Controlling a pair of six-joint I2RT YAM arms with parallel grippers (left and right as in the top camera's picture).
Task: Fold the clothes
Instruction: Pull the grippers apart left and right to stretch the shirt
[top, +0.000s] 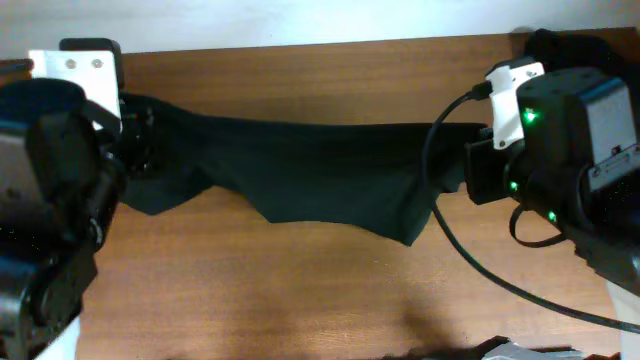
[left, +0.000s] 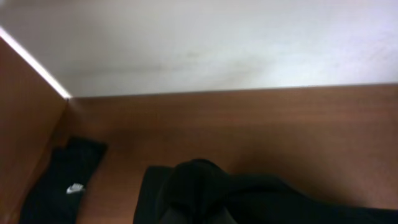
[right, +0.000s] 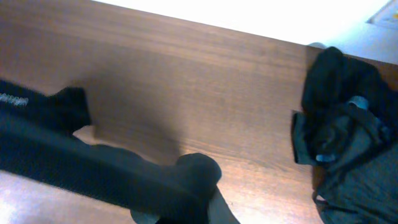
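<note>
One black garment (top: 320, 170) of the clothes hangs stretched across the table between my two grippers, its lower edge sagging toward the wood. My left gripper (top: 148, 140) is shut on its left end; the left wrist view shows the cloth bunched (left: 199, 183) over the jaws, which are hidden. My right gripper (top: 464, 160) is shut on the right end, where a knot of fabric (right: 198, 171) bulges above the fingers and the cloth (right: 74, 155) runs off to the left.
A folded black garment with a small white logo (left: 69, 185) lies by the left side wall. A heap of dark clothes (right: 348, 143) sits at the table's far right corner (top: 560, 45). A black cable (top: 470, 260) loops from the right arm over the wooden table (top: 300, 290).
</note>
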